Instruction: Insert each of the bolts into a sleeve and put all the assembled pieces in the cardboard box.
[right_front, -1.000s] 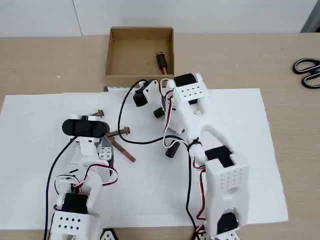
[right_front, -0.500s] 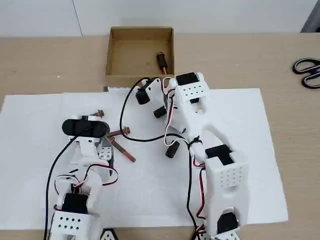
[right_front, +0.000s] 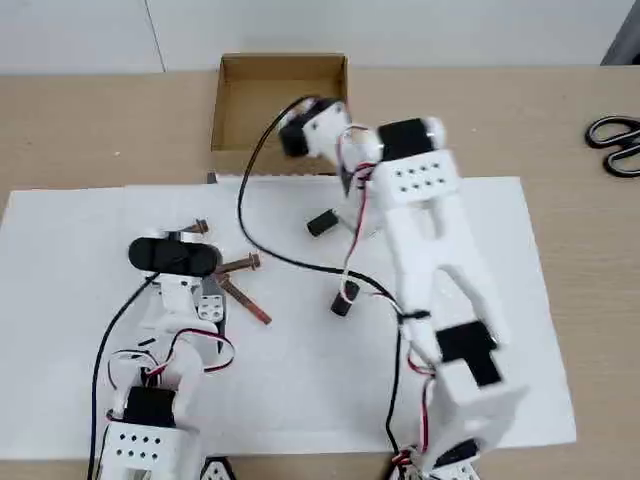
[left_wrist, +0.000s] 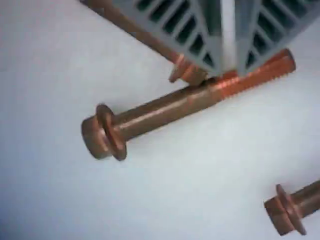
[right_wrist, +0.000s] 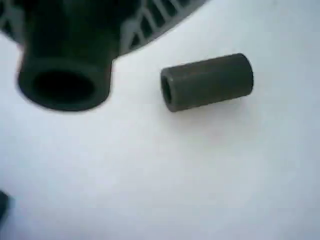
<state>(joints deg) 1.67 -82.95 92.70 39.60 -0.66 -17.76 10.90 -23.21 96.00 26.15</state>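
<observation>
In the high view my right gripper (right_front: 350, 190) hangs over the paper just in front of the cardboard box (right_front: 232, 100). In its wrist view the right gripper (right_wrist: 70, 50) is shut on a black sleeve (right_wrist: 62, 82) whose open end faces the camera. A second sleeve (right_wrist: 207, 82) lies on the paper below it. Two sleeves (right_front: 320, 222) (right_front: 343, 300) lie loose beside that arm. My left gripper (left_wrist: 225, 55) is shut, its tips over the shank of a copper bolt (left_wrist: 160, 110). A second bolt (left_wrist: 187, 74) runs behind the fingers, and a third bolt (left_wrist: 290, 212) lies apart. Three bolts (right_front: 195, 227) (right_front: 240, 264) (right_front: 247, 300) lie by the left gripper (right_front: 215, 295).
A white paper sheet (right_front: 90, 250) covers the middle of the wooden table. Scissors (right_front: 615, 140) lie at the far right edge. The right arm's wrist and cable (right_front: 300, 130) hang over the box's near right corner.
The right arm has swung away from me and stretched toward the box, and its wrist now covers the piece that lay inside. The left arm has hardly moved.
</observation>
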